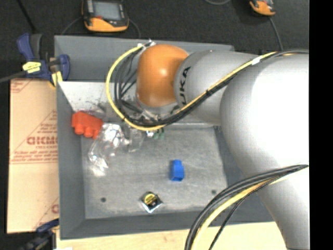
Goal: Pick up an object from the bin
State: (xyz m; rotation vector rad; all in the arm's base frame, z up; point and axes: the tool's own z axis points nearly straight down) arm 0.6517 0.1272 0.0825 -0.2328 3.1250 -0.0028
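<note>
Gripper [146, 132] down at the left of the bin [73, 191], beside the crumpled clear wrapper [104, 146]
Open or closed, can't tell; flimsy wrapper could slip, or snag the red block [86, 124] next to it

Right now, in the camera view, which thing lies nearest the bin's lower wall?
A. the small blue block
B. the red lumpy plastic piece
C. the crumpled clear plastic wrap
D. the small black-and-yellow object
D: the small black-and-yellow object sits just above the lower wall of the grey metal bin, below the small blue block. The red lumpy plastic piece and the crumpled clear plastic wrap lie higher, at the left.
</note>
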